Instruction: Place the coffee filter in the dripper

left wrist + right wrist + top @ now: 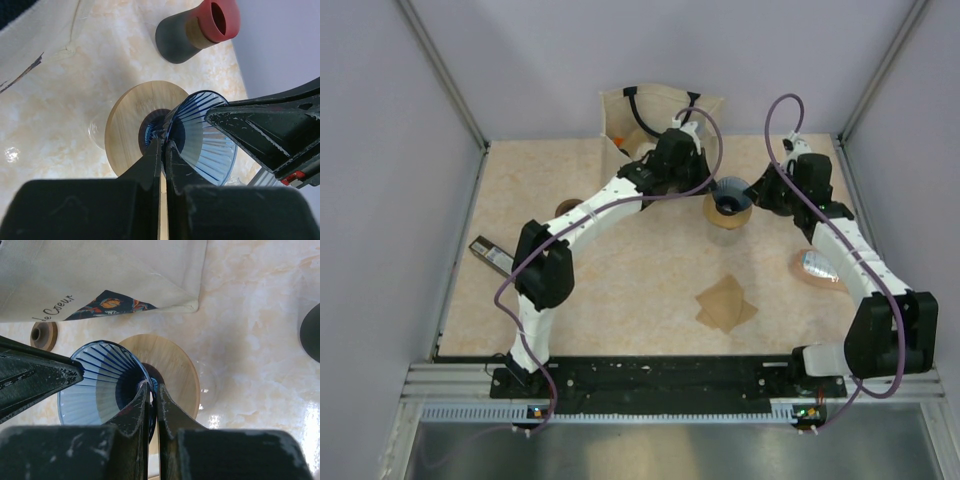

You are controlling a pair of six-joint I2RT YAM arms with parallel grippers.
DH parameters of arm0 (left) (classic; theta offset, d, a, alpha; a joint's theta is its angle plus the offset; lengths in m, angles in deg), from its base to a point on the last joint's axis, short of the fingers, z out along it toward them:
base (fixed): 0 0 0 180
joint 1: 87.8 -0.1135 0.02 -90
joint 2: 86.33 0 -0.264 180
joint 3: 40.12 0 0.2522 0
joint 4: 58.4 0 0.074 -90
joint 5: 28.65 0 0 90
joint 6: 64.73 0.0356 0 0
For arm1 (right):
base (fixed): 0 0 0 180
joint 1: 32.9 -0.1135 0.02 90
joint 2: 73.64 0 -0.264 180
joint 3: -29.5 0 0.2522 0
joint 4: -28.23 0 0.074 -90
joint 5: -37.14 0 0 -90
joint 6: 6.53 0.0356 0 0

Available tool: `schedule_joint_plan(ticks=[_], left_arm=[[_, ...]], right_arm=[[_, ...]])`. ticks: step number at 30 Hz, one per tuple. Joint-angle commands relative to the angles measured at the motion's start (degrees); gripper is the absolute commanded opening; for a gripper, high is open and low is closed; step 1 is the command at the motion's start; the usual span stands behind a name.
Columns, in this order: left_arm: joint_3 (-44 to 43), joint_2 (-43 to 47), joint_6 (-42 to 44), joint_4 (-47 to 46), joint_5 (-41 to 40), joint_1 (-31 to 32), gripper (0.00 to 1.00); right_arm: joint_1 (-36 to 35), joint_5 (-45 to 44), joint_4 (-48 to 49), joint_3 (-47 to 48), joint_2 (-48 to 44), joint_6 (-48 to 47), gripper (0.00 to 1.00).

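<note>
Left gripper (pixel 163 145): jaws all but closed, tips pinching the thin blue wall of the dripper (pixel 730 200) high up, at the cone's upper rim. Right gripper (pixel 152 388): same, nipped onto the cone wall from the opposite side, so both arms have hold of the dripper at the far middle of the table (pixel 620 270). Coffee filter (pixel 725 303) lies flat on the table, near side of the dripper, well apart from it and from both grippers, nothing touching it. Cone interior shows bare ribs. Red-topped grinder (pixel 197 27) stands near the dripper, cloth bag (pixel 100 270) just behind it
</note>
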Motion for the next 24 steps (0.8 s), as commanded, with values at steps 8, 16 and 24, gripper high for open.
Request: schedule_joint_plan(ticks=[8, 16, 24], left_arm=[[5.5, -1.3, 0.5, 4.1, -4.5, -0.1, 0.00], [4.5, -3.9, -2.3, 10.8, -6.5, -0.2, 0.00], [3.2, -5.5, -3.9, 17.6, -9.4, -0.1, 0.00]], right_arm=[[0.7, -4.1, -2.6, -6.0, 3.5, -3.3, 0.00], [0.9, -6.9, -8.9, -5.4, 6.8, -2.9, 0.00], [1.1, -12.2, -17.1, -2.9, 11.3, -3.5, 0.00]])
